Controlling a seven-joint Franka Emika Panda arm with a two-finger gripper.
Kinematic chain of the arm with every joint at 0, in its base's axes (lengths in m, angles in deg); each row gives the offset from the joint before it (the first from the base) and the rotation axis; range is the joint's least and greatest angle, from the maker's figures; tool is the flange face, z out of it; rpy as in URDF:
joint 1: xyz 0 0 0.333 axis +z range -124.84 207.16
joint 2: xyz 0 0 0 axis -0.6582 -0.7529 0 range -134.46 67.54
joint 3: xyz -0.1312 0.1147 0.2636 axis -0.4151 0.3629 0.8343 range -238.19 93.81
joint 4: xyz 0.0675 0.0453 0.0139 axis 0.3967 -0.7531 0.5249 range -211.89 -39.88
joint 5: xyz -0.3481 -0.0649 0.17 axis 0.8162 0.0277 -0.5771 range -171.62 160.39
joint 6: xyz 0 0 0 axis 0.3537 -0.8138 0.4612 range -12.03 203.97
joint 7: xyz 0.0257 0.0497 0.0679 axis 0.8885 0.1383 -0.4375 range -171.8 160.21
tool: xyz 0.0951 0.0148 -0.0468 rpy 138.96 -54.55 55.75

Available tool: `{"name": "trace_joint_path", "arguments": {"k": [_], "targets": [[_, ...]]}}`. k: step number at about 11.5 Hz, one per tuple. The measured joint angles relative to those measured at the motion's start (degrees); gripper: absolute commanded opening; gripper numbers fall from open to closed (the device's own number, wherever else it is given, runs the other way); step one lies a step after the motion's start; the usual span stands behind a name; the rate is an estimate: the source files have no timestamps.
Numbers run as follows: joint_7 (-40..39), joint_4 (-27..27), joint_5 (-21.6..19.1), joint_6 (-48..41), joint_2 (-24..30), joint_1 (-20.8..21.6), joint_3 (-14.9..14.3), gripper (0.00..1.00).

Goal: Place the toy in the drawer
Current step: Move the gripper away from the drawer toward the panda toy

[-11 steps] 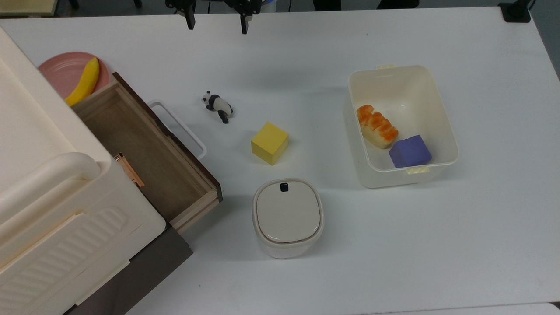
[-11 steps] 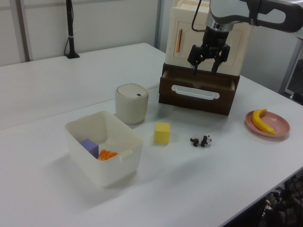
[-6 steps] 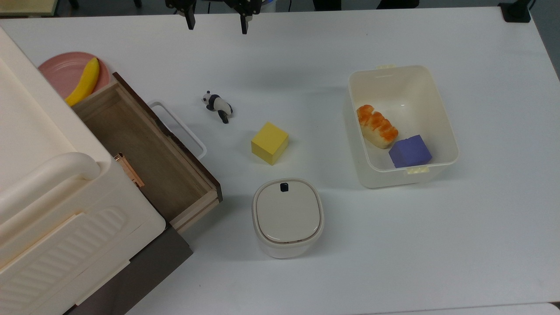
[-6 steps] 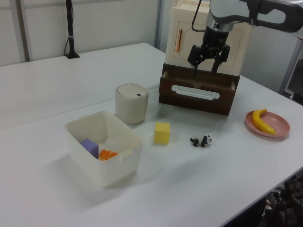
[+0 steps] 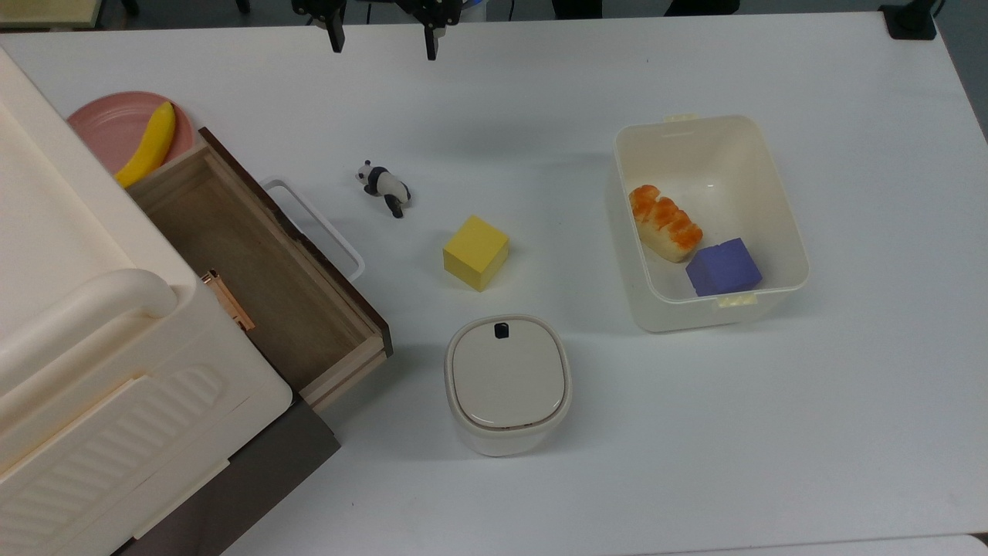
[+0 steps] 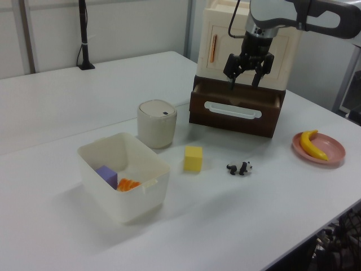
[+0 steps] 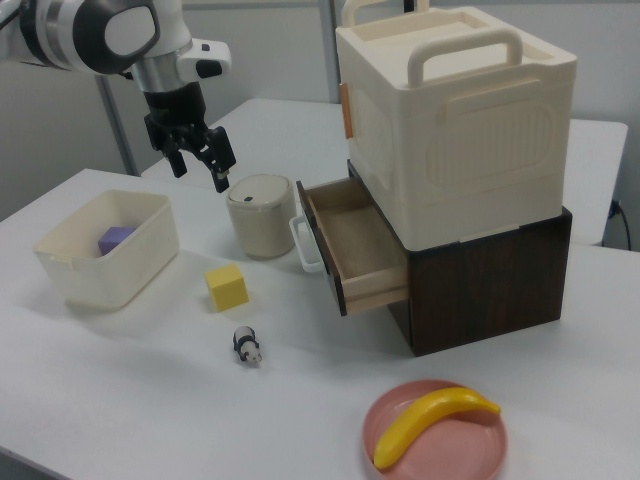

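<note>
The toy (image 5: 384,188), a small panda, lies on the white table (image 5: 540,93) in the top view, at about 10 o'clock from the yellow cube (image 5: 475,252) and at 3 o'clock from the drawer (image 5: 255,266), which stands pulled open. The gripper (image 5: 381,42) hangs above the table at the toy's 12 o'clock, fingers spread wide and holding nothing.

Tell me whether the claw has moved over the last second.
No. In the top view the claw sits at the same spot by the table's far edge, and in the left view it hangs at the same place above the drawer, open.
</note>
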Motion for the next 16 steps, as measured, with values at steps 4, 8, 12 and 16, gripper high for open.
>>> {"name": "trace_joint_path", "arguments": {"k": [4, 8, 12, 16], "targets": [[-8.5, -0.4, 0.0, 0.0, 0.0, 0.1, 0.0, 1.00], [-25.1, -1.5, 0.4, -1.7, 0.0, 0.0, -0.2, 1.00], [-32.9, -1.8, 1.1, -2.8, 0.0, 0.0, -0.3, 1.00], [-47.8, -5.7, 6.3, -2.9, -0.3, 0.0, -0.2, 1.00]]}}
